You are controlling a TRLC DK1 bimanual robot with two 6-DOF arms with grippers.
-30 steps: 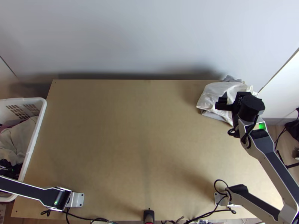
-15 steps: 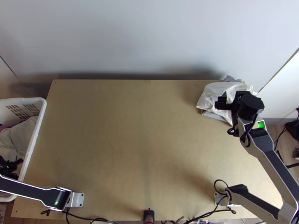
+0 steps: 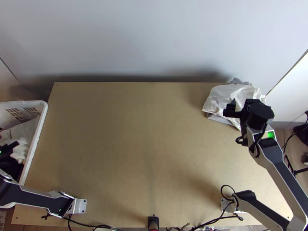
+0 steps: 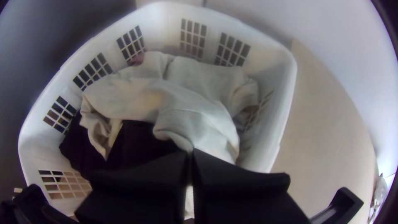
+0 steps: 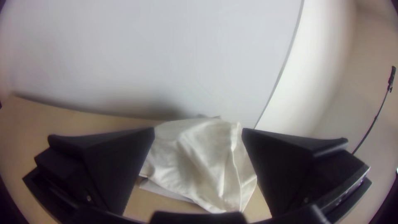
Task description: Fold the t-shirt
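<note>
From the top, the left claw [image 3: 7, 149] is over the white basket [image 3: 37, 134] by the desk [image 3: 134, 138]. The pale cloth [image 3: 26, 133] lies inside it. The right claw [image 3: 240, 109] is by a bunched white cloth [image 3: 221, 94] at the desk's far right corner.

In the left wrist view, the left claw pinches the bunched pale cloth, with dark cloth [image 4: 137, 141] next to it.

In the right wrist view, the right claw is wide apart.

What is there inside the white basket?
Inside the basket, pale cloth lies bunched partly over dark cloth, with a small pinkish piece near the wall. What lies deeper is covered, so I cannot tell.
</note>
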